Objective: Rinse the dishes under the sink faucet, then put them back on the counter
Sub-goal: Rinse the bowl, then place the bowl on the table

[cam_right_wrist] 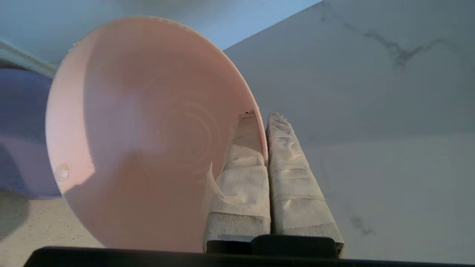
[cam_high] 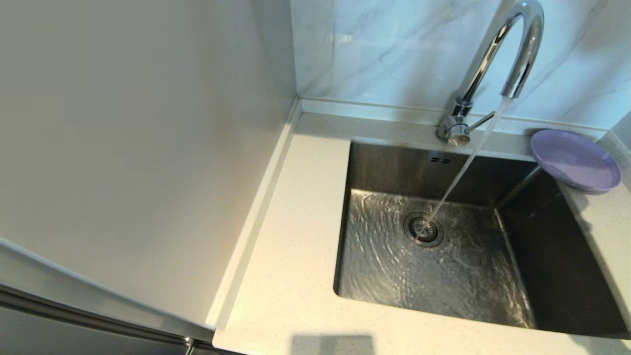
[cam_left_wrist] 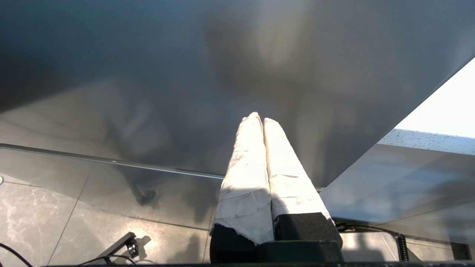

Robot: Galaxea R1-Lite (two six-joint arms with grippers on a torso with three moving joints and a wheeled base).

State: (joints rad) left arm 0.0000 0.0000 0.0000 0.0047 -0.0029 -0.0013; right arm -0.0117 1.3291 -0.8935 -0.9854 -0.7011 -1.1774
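Observation:
Water runs from the chrome faucet (cam_high: 512, 44) into the steel sink (cam_high: 374, 167) and hits the drain strainer (cam_high: 423, 229). The lilac plate (cam_high: 574, 159) rests on the counter (cam_high: 296, 197) at the sink's far right corner, its edge over the basin. Neither arm shows in the head view. In the right wrist view my right gripper (cam_right_wrist: 264, 116) is shut on the rim of the pale pink bowl (cam_right_wrist: 141, 129), with the lilac plate (cam_right_wrist: 20, 129) behind it. My left gripper (cam_left_wrist: 259, 118) is shut and holds nothing, parked low by a grey cabinet panel. The grey-white bowl is out of view.
A plain white side panel (cam_high: 123, 148) rises along the counter's left side. The marble-veined wall (cam_high: 394, 44) stands behind the faucet. The left wrist view shows floor tiles (cam_left_wrist: 44, 215) and a cable below.

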